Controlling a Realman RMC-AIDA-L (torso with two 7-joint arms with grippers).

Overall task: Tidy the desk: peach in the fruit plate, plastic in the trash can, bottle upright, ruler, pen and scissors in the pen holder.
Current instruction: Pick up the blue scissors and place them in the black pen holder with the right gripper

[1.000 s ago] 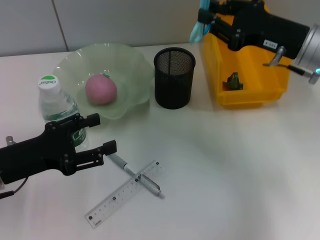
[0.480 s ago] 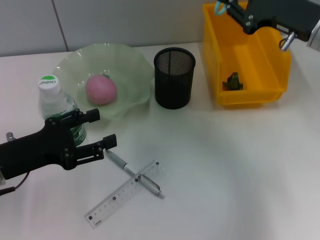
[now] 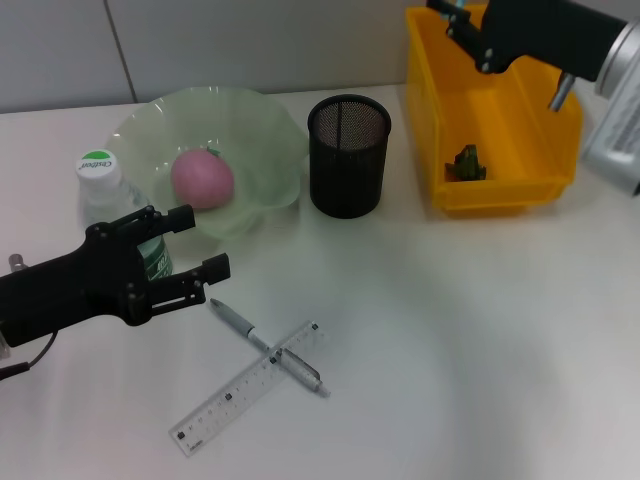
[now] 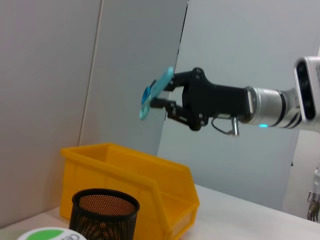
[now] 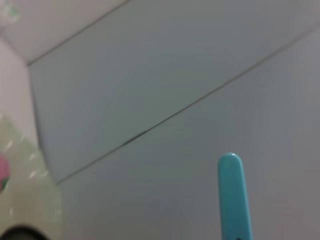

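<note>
Two grippers show in the head view. One, the left gripper (image 3: 200,245), hovers low over the desk (image 3: 450,330) with its jaws apart and nothing between them, just beside the single bottle (image 3: 110,200), which stands upright with its white cap up. The right gripper (image 3: 458,12) is raised at the top edge above the one yellow bin (image 3: 500,195); from here its jaws cannot be told apart. One pink peach (image 3: 202,179) lies in the one pale green fruit plate (image 3: 260,130). One black mesh pen holder (image 3: 348,155) stands between plate and bin. One scrap of green plastic (image 3: 466,162) lies in the bin. On the desk in front, one pen (image 3: 262,345) lies crossed over one clear ruler (image 3: 245,388), touching it.

From the left wrist view, the right gripper (image 4: 161,97) hangs high above the yellow bin (image 4: 145,175), its fingers closed on one pair of blue-handled scissors (image 4: 156,92). The pen holder (image 4: 102,212) stands in front of the bin, and the bottle's white cap (image 4: 47,235) shows at the lower edge.

From the right wrist view, one rounded blue scissors handle (image 5: 232,195) stands against the grey wall; a sliver of the fruit plate (image 5: 30,200) and the peach (image 5: 3,172) shows at the edge.
</note>
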